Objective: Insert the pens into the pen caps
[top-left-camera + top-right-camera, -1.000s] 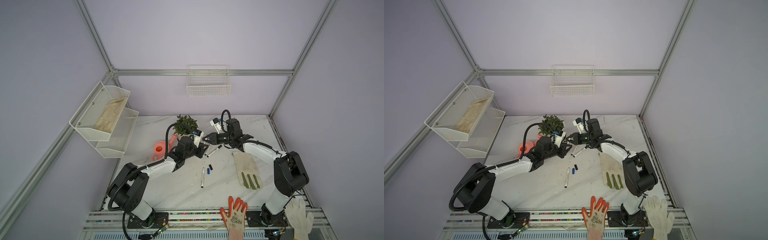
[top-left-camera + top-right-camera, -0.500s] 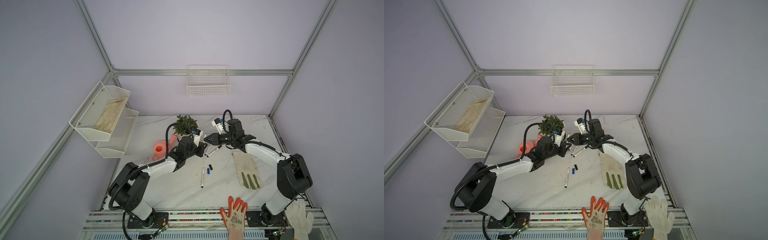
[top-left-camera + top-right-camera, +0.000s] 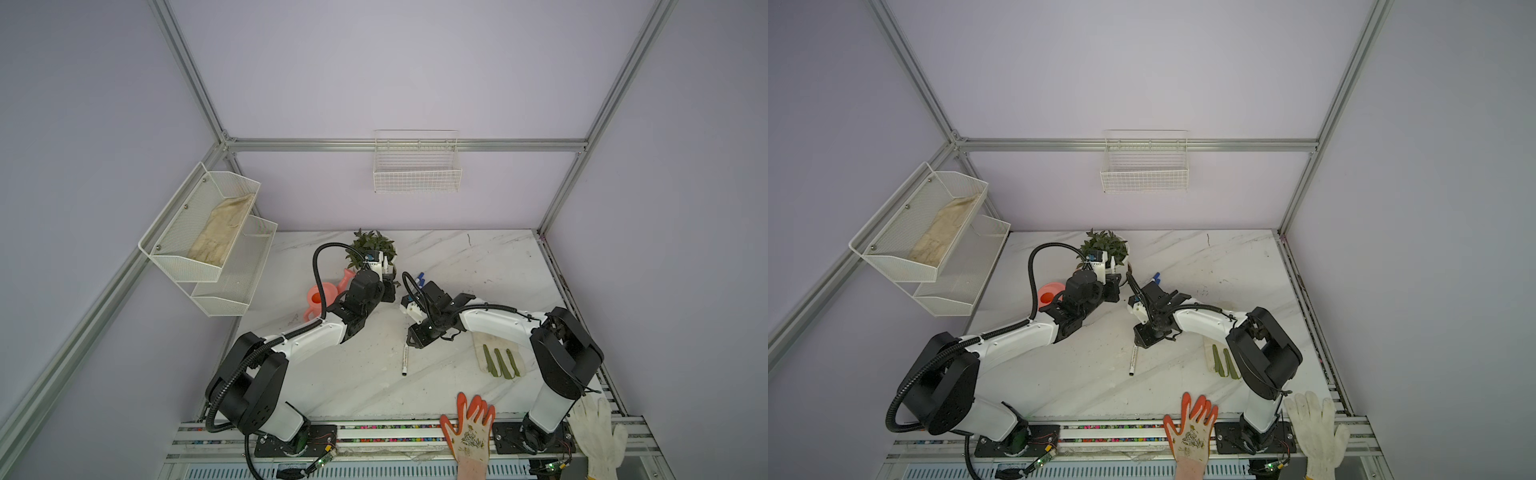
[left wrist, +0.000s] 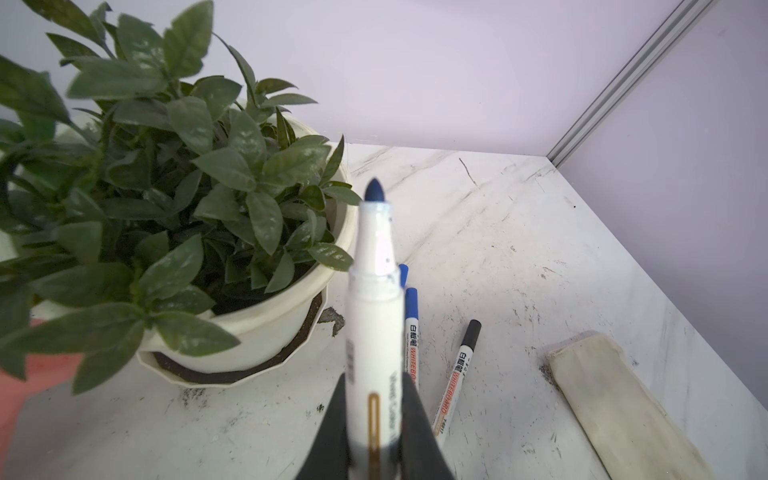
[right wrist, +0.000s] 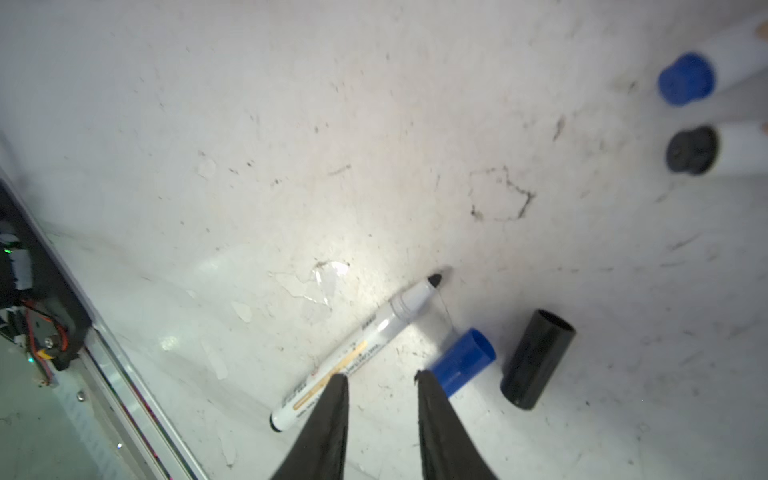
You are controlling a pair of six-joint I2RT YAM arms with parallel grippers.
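A top view shows a slim white black-tipped pen (image 3: 405, 360) between the middle and front edge of the white marbled worktop (image 3: 478, 257); the left wrist view, the left gripper (image 4: 374, 399) clamping a white blue-tipped pen (image 4: 376, 299); the right wrist view, the right gripper (image 5: 381, 376) parted, seemingly empty, above that lying pen, a stubby blue plastic cap (image 5: 465, 359) and a stubby black plastic cap (image 5: 538, 357).

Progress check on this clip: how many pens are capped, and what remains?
Done: two blue-capped pens and one black-capped pen lie beside the plant pot. In hand: the left tool grips an uncapped blue pen; the right tool hangs open by the loose blue cap. Left: that capping, plus the uncapped black pen and black cap.
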